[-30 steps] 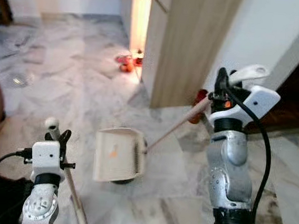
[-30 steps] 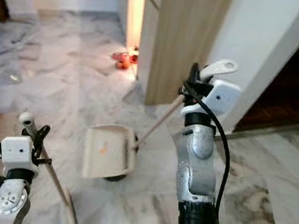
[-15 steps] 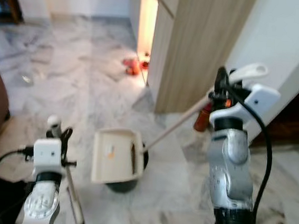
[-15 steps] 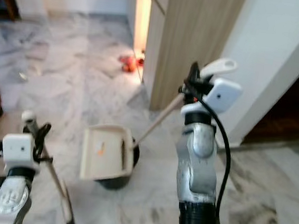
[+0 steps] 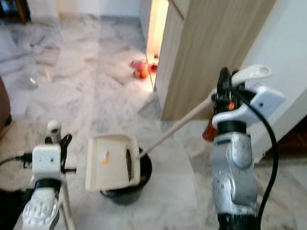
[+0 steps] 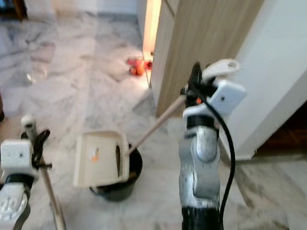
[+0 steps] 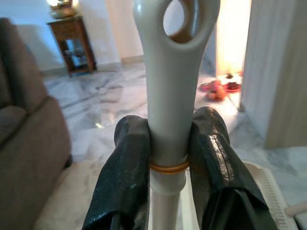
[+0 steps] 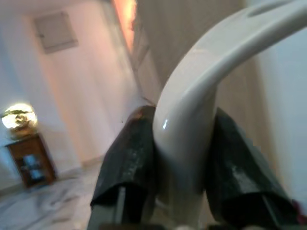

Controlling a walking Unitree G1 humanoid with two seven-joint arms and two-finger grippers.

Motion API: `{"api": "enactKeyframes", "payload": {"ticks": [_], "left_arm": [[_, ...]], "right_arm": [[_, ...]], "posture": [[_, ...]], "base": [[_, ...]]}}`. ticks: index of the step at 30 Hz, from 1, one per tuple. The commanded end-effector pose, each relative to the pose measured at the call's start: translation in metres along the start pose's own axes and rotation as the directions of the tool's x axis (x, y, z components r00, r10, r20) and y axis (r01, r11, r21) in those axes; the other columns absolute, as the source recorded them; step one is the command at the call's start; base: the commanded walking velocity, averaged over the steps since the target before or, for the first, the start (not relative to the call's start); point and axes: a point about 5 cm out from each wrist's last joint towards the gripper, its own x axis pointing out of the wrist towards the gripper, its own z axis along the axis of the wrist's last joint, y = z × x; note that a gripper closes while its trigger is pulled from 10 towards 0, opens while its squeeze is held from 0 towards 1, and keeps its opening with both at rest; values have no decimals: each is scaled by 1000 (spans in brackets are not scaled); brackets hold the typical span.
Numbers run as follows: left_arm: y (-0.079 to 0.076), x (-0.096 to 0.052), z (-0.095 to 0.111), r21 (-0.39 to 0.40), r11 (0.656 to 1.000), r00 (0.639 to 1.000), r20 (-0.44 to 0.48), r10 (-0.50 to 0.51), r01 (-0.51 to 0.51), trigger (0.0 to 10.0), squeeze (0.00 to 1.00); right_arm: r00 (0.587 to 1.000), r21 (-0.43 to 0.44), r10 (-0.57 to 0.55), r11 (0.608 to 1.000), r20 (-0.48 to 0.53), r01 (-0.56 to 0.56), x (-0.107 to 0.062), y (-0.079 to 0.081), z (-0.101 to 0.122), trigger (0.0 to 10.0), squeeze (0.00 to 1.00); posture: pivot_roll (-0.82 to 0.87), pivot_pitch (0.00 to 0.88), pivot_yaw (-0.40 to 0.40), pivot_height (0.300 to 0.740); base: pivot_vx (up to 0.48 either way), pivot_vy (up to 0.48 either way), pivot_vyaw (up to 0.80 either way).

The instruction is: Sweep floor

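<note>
**Both claws clenched on handles, dustpan over the bin**

My right claw (image 8: 180, 158) is clamped tight on the curved white grip of the dustpan handle (image 5: 180, 124), both black fingers (image 8: 129, 158) pressed against it. From that claw the long handle slants down and away to my left, ending at the cream dustpan (image 5: 110, 162), which sits tilted over the rim of a black bin (image 5: 127, 186) on the marble floor (image 5: 79, 97).

My left claw (image 7: 168, 158) is closed on the broom handle (image 7: 168, 96), just below its looped top, fingers touching either side. Beyond it stands a wooden cabinet (image 5: 214, 45).
</note>
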Motion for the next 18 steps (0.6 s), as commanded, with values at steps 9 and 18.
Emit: {"api": "enactKeyframes", "payload": {"ticks": [9,18], "left_arm": [[5,4,12,23,1000,998,65,13,-15,10000,0],[4,1,11,20,1000,998,68,-5,3,10000,0]], "right_arm": [[996,2,37,999,87,-37,4,9,18,10000,0],[991,-28,85,996,103,-83,2,18,20,10000,0]], "posture": [[148,40,-33,740],[148,45,-33,740]], "base": [[276,0,0],[58,0,0]]}}
